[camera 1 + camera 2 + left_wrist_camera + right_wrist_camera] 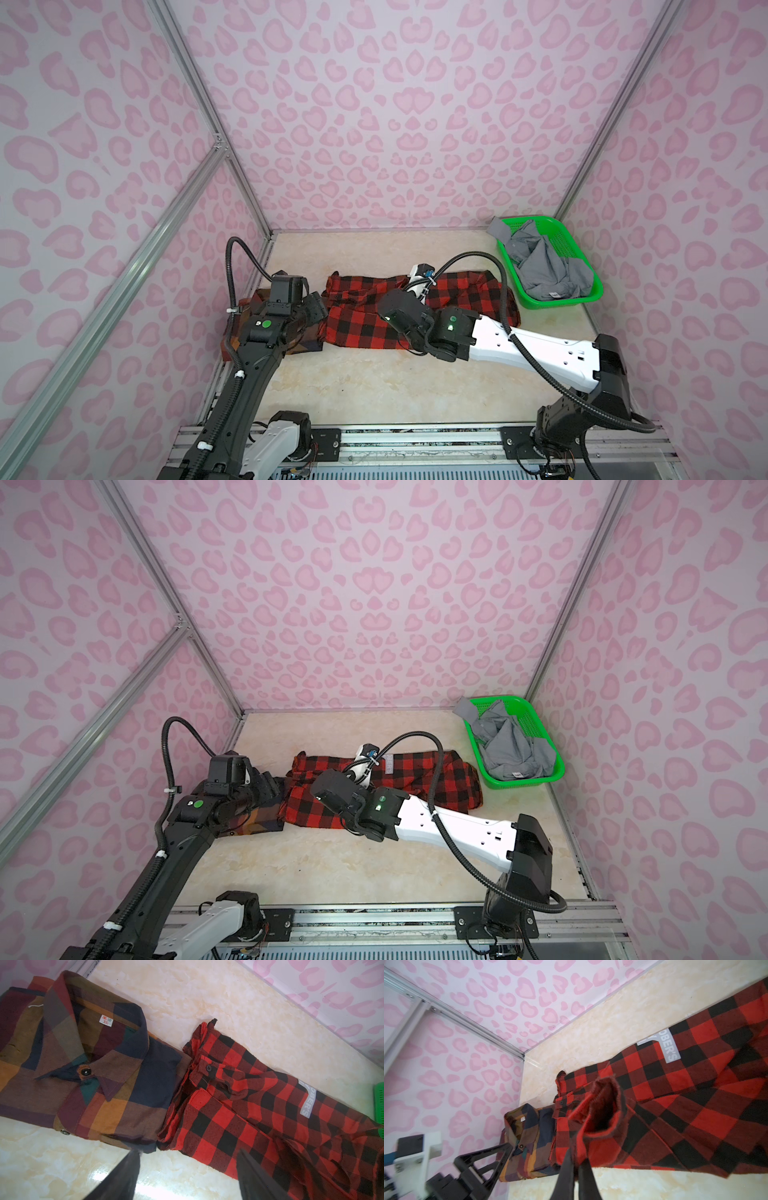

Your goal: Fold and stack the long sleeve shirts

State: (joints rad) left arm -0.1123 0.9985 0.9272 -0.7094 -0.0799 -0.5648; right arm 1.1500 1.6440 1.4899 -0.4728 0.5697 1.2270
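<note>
Enclosure: pink heart-spotted walls (374, 104) around a cream marbled tabletop (374, 386).
Red-and-black buffalo check flannel (361, 328): lies rumpled across the middle of the tabletop in both top views. Its grey lettered label (307, 1101) faces up, with some letters tucked under a fold.
Brown-orange-navy plaid shirt (83, 1059): folded, collar up and buttoned, at the tabletop's left edge, its side touching the flannel's end.
Grey collared shirt (544, 270): crumpled in the green basket (557, 302) at the far right corner, one part draped over the rim.
Left gripper (188, 1157): fingers spread wide and empty, above the near edge where the plaid shirt and flannel meet.
Right gripper (576, 1159): fingers pressed together, pinching a raised fold of the flannel near its left end.
</note>
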